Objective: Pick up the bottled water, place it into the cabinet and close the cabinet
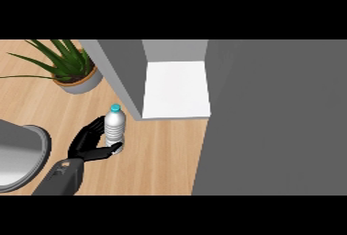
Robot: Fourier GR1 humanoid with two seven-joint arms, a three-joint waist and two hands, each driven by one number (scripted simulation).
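The left robot hand (90,142), at eight o'clock on the wooden counter (156,156), curls its fingers and thumb around the lower part of the upright water bottle (114,126). The open cabinet (177,87) stands at one o'clock from the bottle, a potted plant (68,69) at eleven.

Item: one arm in view. Forearm (59,179): dark grey, smooth, cylindrical casing, widening toward the lower end; a small lighter mark near the wrist, too small to read. Robot hand (90,140): black throughout, matte, with slender segmented fingers (96,127) and a separate thumb (108,150). No cables or screws can be made out.
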